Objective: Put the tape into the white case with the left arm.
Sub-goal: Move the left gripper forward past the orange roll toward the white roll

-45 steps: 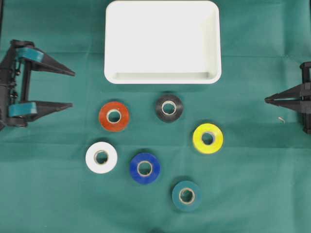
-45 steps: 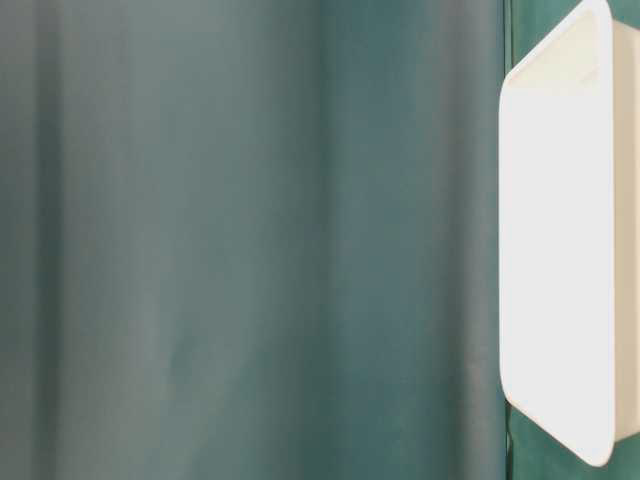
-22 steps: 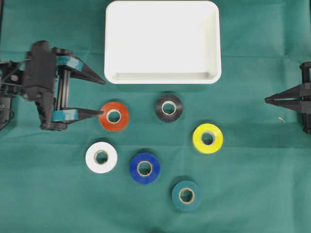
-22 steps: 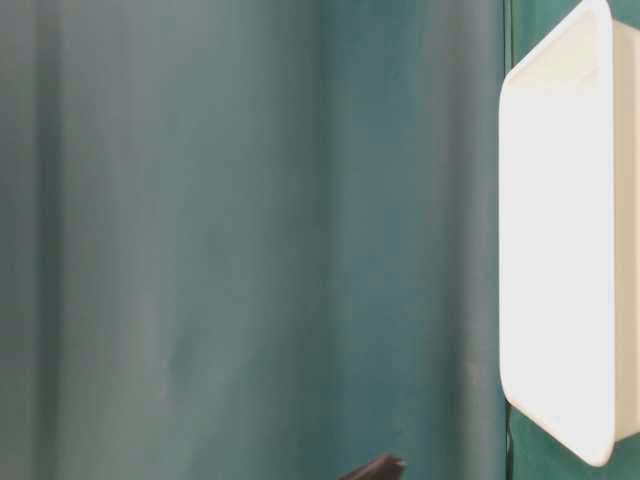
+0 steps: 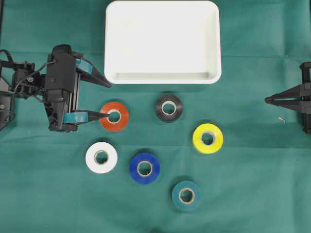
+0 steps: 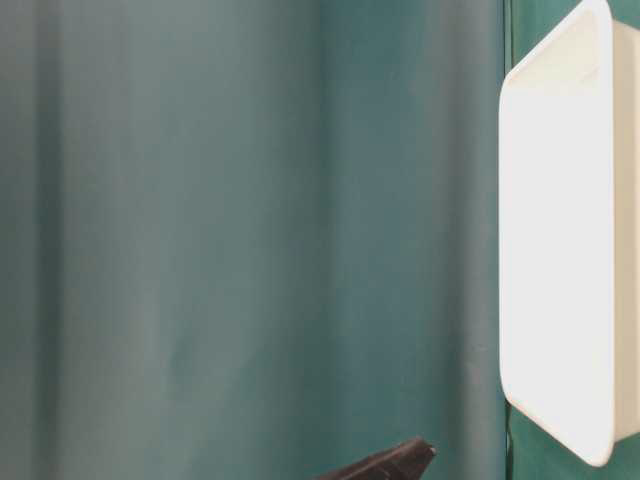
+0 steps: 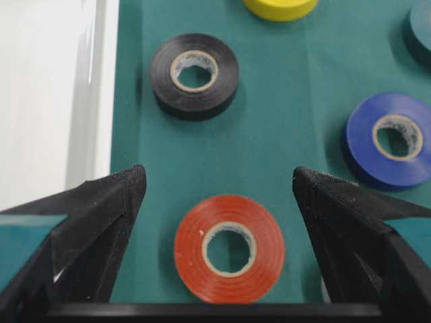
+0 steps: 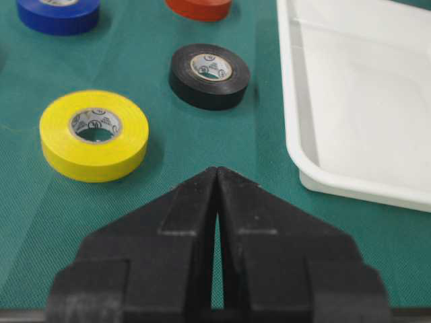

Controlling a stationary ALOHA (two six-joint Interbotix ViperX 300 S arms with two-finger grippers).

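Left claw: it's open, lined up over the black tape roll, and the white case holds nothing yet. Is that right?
Not quite. The left claw is open, but it is lined up on the red tape roll, not the black tape roll, which lies further ahead. The left wrist view shows this. The white case indeed holds nothing yet.

White case (image 5: 163,77): rectangular, rounded corners, shallow walls, flat at top centre. Red tape roll (image 5: 114,116): flat, lower left of case, between wide-spread left gripper (image 5: 108,99) fingers.
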